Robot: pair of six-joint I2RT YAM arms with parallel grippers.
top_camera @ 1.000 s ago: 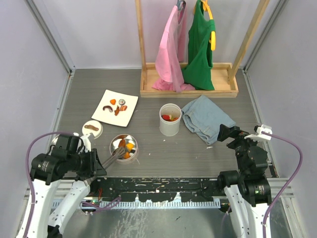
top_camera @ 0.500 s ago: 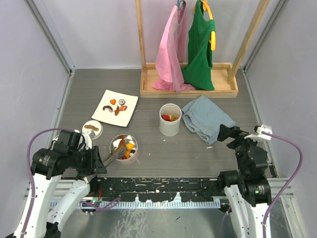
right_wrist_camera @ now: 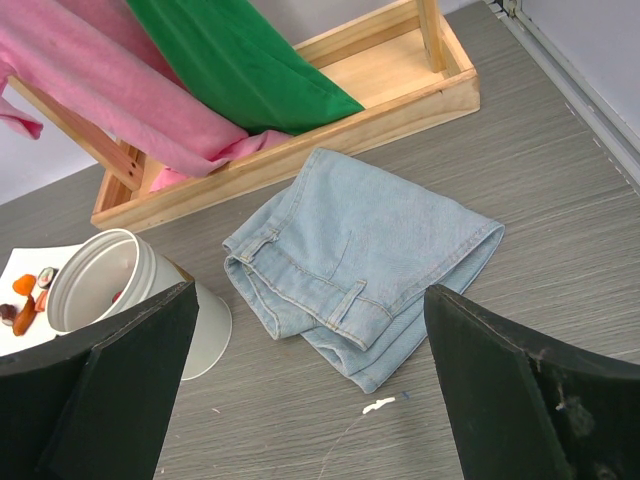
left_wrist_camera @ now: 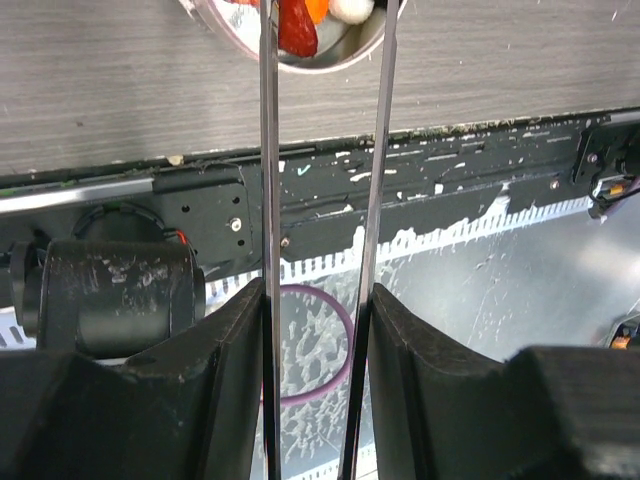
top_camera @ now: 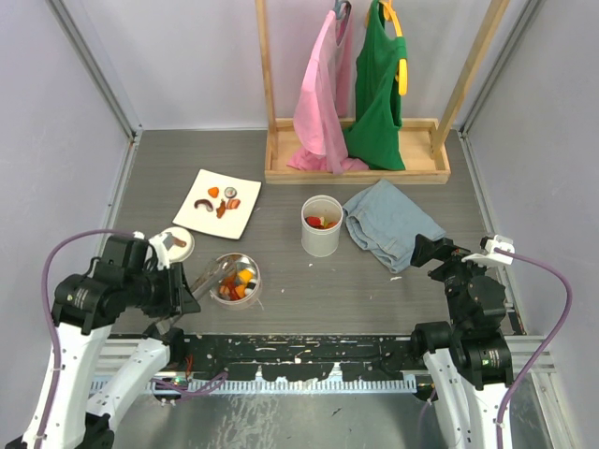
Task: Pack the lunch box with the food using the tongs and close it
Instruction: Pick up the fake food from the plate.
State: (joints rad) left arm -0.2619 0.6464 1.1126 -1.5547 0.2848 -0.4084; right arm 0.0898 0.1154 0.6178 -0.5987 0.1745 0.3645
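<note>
Since a second ago the left arm has moved slightly toward the top of the overhead view. The tongs (top_camera: 211, 274) have moved with it, so their tips now sit near the upper-left edge of the round metal container (top_camera: 253, 296) rather than deep inside. The left gripper (left_wrist_camera: 315, 300) pinches the tongs, one thin metal arm lying against each dark finger (left_wrist_camera: 225, 340). Orange, red and dark food pieces (top_camera: 240, 281) lie in the container, and a few more lie on the white plate (top_camera: 220, 225), left of centre. A white cup (top_camera: 320, 238) stands at mid-frame, beside folded jeans (top_camera: 388, 224). At lower right, the right gripper (right_wrist_camera: 310, 300) hangs with its jaws spread wide and nothing between them
</note>
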